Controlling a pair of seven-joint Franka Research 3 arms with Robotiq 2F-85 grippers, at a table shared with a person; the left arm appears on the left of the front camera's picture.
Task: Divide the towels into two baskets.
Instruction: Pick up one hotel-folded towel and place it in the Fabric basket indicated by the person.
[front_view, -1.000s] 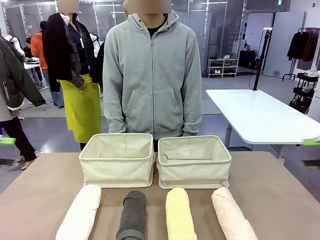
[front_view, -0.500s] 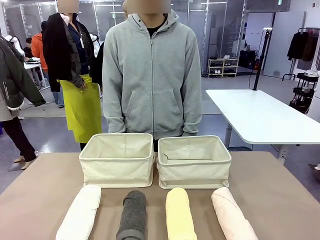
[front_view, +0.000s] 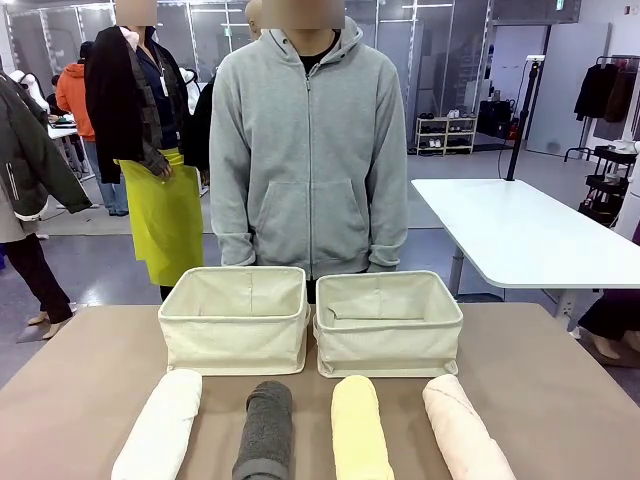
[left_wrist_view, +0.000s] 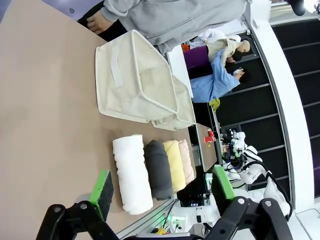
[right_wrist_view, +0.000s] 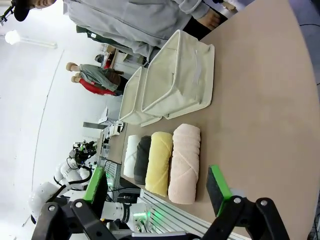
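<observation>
Front view takes in the whole layout head-on: the white towel (front_view: 160, 425), dark grey towel (front_view: 266, 430), pale yellow towel (front_view: 360, 428) and pale pink towel (front_view: 462, 428) lie in a row on the table (front_view: 560, 400). The left basket (front_view: 235, 335) and right basket (front_view: 388, 345) stand side by side behind them, and a person (front_view: 308, 150) in a grey hoodie stands at the far edge.

Left wrist view adds the left gripper (left_wrist_view: 161, 184). Its jaws are spread wide, holding and touching nothing, above the table. The white towel lies just beyond its fingertips, inside the span of the two green pads. The grey, yellow and pink rolls line up farther off toward one finger, and the left basket sits beyond the towels.

Right wrist view adds the right gripper (right_wrist_view: 156, 184), equally wide apart and empty-handed. Here the pale pink towel is the nearest roll, just past the fingertips and between them, with the yellow, grey and white ones farther off. The right basket stands beyond the row.
</observation>
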